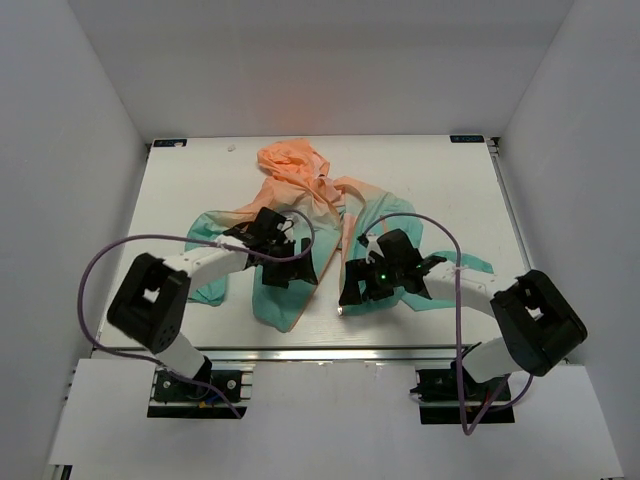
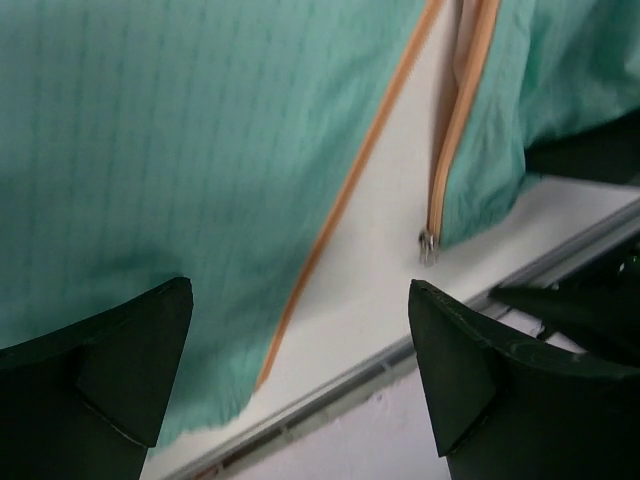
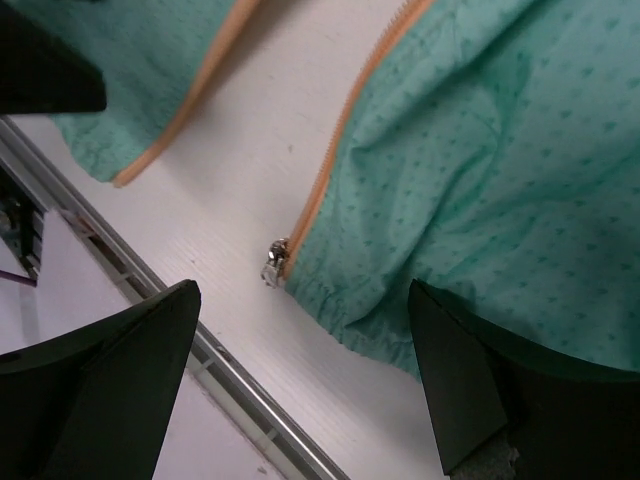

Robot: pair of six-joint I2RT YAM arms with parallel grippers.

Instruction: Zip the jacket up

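- Garment: thin hooded jacket (image 1: pixel 300 190), peach-orange hood fading to teal hem, lies crumpled on the flat white table (image 1: pixel 440 170). Hood is at the far side, hem near the front edge, front open.
- Handling, judged: very light, limp and slick. It will likely bunch and slide rather than resist a pull, so one panel needs pinning while the other is worked.
- Black two-finger left gripper (image 2: pixel 298 300): jaws spread wide, empty, hovering over the teal hem.
- Black two-finger right gripper (image 3: pixel 305 295): also spread wide, holding nothing, above the other panel's corner.
- Orange zipper tapes (image 2: pixel 350 190): two separate edges with bare table between them. Best holds look like the hem corners just beside each tape.
- Small silver metal slider (image 3: pixel 272 262): sits at the bottom of the right-hand tape, touching the table.
- Unclear: the opposite tape's bottom pin is too small to make out, and the slider's pull tab cannot be told.
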